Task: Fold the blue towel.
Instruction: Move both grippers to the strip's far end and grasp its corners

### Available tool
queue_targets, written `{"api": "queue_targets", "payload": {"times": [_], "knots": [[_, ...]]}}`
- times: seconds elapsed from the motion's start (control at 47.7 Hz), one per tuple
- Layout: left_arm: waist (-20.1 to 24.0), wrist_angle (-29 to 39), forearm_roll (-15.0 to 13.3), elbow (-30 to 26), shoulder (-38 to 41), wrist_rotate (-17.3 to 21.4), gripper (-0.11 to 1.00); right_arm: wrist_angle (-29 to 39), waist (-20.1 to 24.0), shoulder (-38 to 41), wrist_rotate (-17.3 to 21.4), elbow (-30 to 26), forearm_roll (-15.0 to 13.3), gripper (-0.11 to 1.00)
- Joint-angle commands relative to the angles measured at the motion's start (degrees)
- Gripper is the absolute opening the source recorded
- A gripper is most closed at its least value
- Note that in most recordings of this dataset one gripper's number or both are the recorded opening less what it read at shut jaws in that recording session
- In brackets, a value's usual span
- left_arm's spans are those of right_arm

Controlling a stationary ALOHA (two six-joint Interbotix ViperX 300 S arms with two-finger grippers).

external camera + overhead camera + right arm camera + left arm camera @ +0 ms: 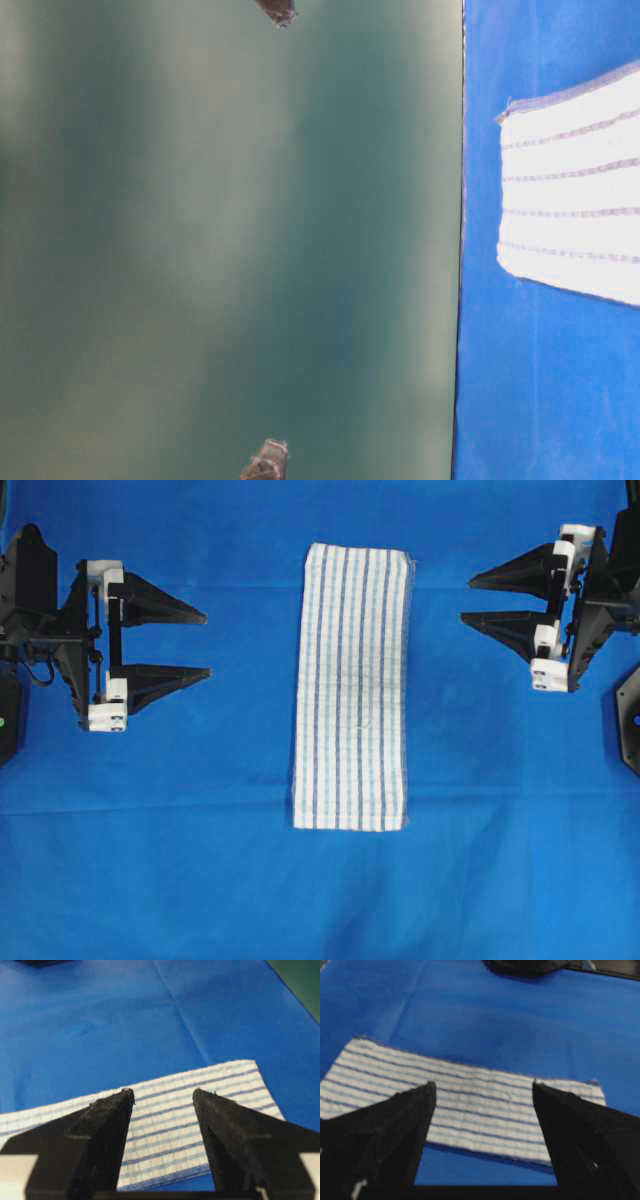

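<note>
The blue towel (pixel 352 688), a white woven cloth with thin dark-blue and pale-blue stripes, lies flat as a long narrow strip in the middle of the table. It also shows in the left wrist view (pixel 470 1110), the right wrist view (pixel 190 1120) and the table-level view (pixel 575 190). My left gripper (pixel 205 642) is open and empty, well left of the towel. My right gripper (pixel 467 600) is open and empty, right of the towel's far half. Neither touches the cloth.
A plain solid-blue covering (pixel 200 860) spans the table under the towel. Black arm bases stand at the left edge (pixel 25 630) and the right edge (pixel 615 600). A green surface (pixel 230 240) fills most of the table-level view.
</note>
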Motion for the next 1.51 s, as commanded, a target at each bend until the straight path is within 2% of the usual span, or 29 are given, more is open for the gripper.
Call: {"api": "queue_targets", "payload": {"times": [0.0,0.126,0.357,0.566,0.755,0.902,1.049,1.321,1.489], "knots": [[0.44,-0.88,0.00,-1.41,1.05,-0.09,0.71,-0.79,0.00,0.35,0.09,-0.79,0.18,0.57],[2.11,-1.05,-0.09,-2.72,3.60,-0.09,0.71,-2.11,-1.67,2.46,0.00,-1.14,0.18,0.57],[7.73,-3.69,-0.09,-6.50,13.80,-0.09,0.71,-3.43,-8.61,11.60,-0.26,-3.96,-0.18,0.58],[13.10,-5.45,-0.09,-11.51,25.22,-0.09,0.79,-6.59,-13.45,22.06,-0.79,-6.42,-0.79,0.58],[17.84,-5.71,0.00,-17.14,34.01,0.00,0.88,-10.28,-16.08,29.97,-0.88,-8.35,-0.79,0.67],[20.48,-6.59,-0.09,-21.18,40.25,0.53,0.90,-11.43,-17.93,35.42,-0.97,-10.28,-0.88,0.68],[21.18,-6.94,0.00,-24.43,45.79,0.62,0.90,-12.48,-19.51,40.34,-1.05,-11.60,-0.79,0.68],[22.06,-7.65,-0.09,-28.92,54.23,0.62,0.90,-15.38,-19.60,47.72,-1.05,-13.27,-0.88,0.68],[22.41,-8.00,-0.09,-30.23,55.99,0.70,0.90,-15.38,-19.60,49.75,-1.05,-14.15,-0.79,0.68]]}}
